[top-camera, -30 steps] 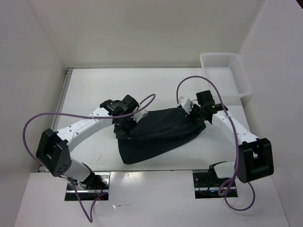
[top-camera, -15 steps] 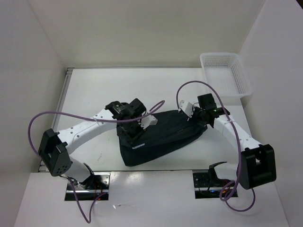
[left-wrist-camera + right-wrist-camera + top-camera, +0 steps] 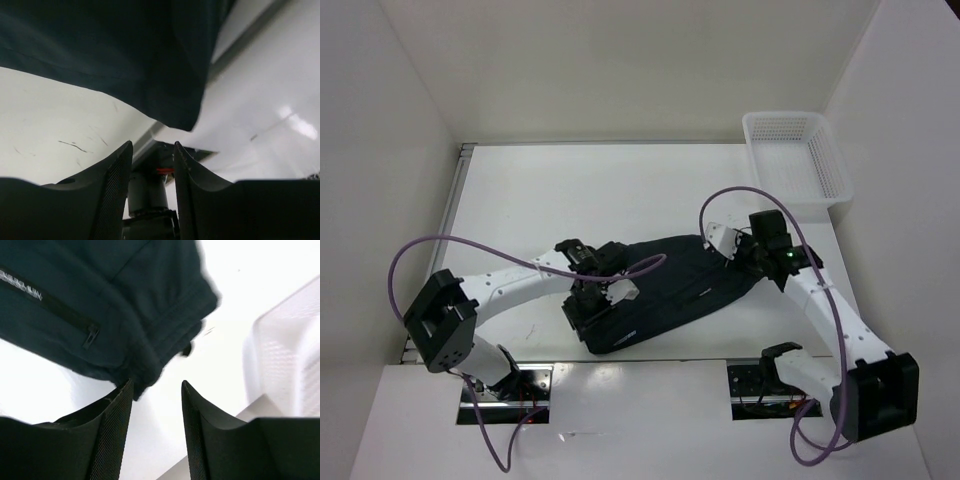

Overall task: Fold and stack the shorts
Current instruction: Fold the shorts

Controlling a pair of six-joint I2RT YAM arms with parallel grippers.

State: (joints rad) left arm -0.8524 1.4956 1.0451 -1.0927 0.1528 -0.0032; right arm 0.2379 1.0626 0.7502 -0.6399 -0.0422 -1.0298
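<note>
Left jaws: left gripper [image 3: 152,146] parted to a moderate gap, nothing between the fingers [image 3: 117,170]; bare table and the arm's base visible through the gap.
Right jaws: right gripper [image 3: 157,384] parted about as far, gripping nothing; left fingertip just beside a bunched fabric edge, contact impossible to judge.
Shorts, place: the shorts [image 3: 660,290] flat on the table [image 3: 570,190], between the two grippers, running diagonally from near-left to far-right.
Shorts, shape: folded into a compact band, wider at the near-left end; layered edges in the left wrist view, lower corner hanging just beyond the fingertips.
Shorts, surface: black, thin, matte; zip pocket [image 3: 75,320] with a small pull, pale lettering [image 3: 20,287] beside it; thick gathered edge at the right end.
Surroundings: white mesh basket [image 3: 790,160] at the far-right corner, well apart from the fabric.
</note>
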